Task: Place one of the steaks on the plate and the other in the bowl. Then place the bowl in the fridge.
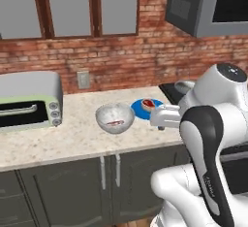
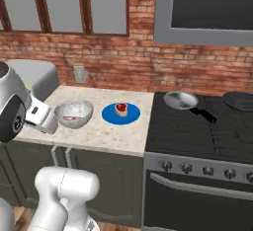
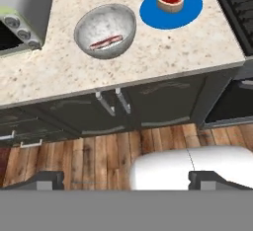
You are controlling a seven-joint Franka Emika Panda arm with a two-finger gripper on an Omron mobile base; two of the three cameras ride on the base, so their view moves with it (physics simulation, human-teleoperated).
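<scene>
Fully open and empty, the gripper (image 3: 126, 179) sits back from the counter edge, apparently well short of the bowl (image 3: 105, 30), which lies ahead and slightly left, holding a strip of bacon (image 3: 105, 42).

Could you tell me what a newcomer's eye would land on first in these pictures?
Probably the bright blue plate on the pale counter beside the stove, with a red steak sitting on it. Just left of it stands the speckled bowl, holding a strip of bacon.

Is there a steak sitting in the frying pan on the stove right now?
No, the frying pan is empty; one steak lies on the blue plate and a strip of bacon in the bowl.
</scene>
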